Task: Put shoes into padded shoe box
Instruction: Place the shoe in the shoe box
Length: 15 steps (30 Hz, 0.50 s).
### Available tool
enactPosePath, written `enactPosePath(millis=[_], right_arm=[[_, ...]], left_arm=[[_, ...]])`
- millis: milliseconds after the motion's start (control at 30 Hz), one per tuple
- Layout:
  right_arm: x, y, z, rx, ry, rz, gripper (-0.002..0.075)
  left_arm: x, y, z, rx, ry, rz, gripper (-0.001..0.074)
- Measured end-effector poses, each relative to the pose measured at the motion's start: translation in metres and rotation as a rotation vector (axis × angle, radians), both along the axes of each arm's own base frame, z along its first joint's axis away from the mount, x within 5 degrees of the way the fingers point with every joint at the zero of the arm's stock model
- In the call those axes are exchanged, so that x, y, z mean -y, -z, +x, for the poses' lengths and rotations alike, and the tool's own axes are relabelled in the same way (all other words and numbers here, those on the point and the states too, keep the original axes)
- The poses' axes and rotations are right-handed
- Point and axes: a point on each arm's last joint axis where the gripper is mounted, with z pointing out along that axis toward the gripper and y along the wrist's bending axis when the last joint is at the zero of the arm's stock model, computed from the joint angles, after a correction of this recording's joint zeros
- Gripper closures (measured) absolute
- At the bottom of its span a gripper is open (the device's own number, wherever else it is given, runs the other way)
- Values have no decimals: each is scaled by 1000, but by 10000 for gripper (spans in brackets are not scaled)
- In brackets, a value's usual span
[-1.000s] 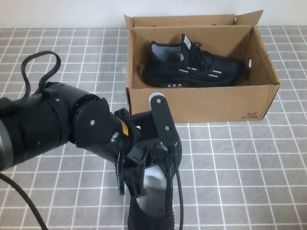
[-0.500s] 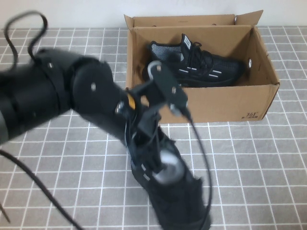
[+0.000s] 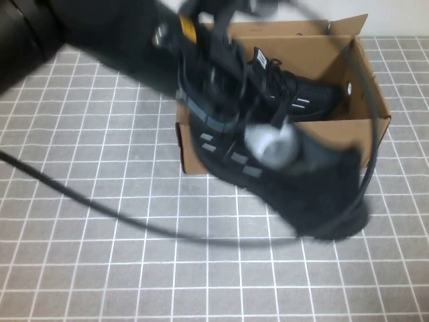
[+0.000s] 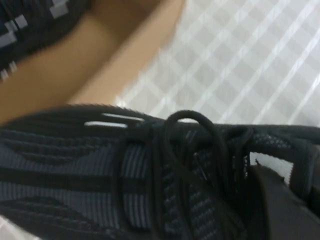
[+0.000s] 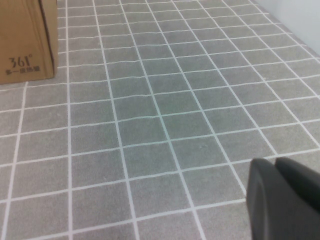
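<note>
Left gripper (image 3: 221, 60): at 12 o'clock, jaws clamped on second shoe (image 3: 281, 168) hanging before box.
Right gripper (image 5: 285, 195): low over counter (image 5: 150, 100), jaw state impossible to tell.
First shoe (image 3: 295, 90): inside padded shoe box (image 3: 342, 137).
Advice: clear front wall, lower alongside.

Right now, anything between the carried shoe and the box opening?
Only the box's own front wall: the shoe in the left pincer hangs in front of it, heel low outside. Inside, the first shoe lies along the back, leaving the front strip free. The right pincer is over bare table.
</note>
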Motion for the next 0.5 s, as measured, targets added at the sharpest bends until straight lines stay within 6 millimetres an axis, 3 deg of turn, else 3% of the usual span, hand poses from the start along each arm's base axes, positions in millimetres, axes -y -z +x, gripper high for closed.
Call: enactPosePath(millis=[133,267,500], right_arm=[[0,0,0,0,0,0,732],[0,0,0,0,0,0,732],[0,0,0,0,0,0,732]], left_arm=[[1,-26,6,20,-135,-149,734],[6,-39,18,76,-219,-270,734],[22,-29,46,123,-335,-392,734]])
